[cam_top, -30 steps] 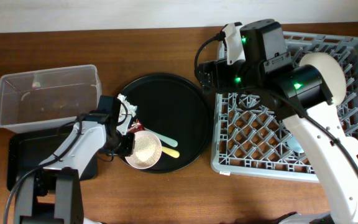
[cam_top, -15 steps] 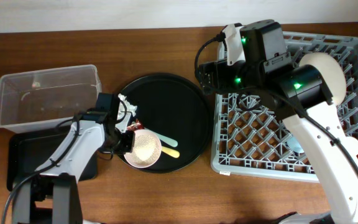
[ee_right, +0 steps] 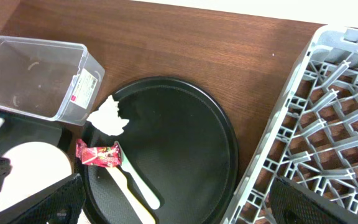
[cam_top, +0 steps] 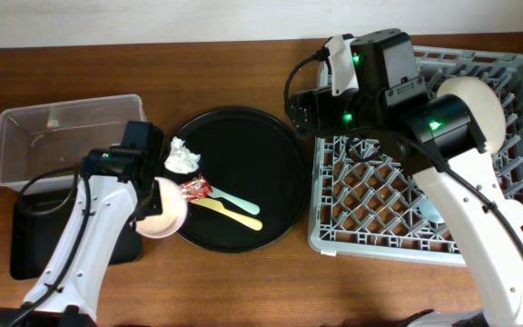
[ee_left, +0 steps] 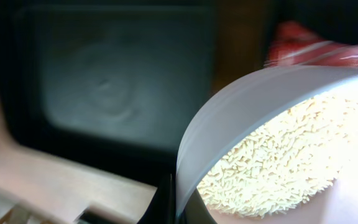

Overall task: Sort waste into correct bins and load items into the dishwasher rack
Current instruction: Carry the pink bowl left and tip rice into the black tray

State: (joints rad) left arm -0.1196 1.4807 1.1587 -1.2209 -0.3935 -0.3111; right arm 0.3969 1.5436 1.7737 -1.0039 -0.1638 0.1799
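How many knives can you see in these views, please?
2. The mint green knife and the yellow knife lie side by side on the round black tray, beside the red wrapper; others may be hidden.

Red wrapper, black round tray

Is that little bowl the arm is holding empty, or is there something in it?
Not empty. The left wrist view shows the bowl holding a heap of white rice-like grains.
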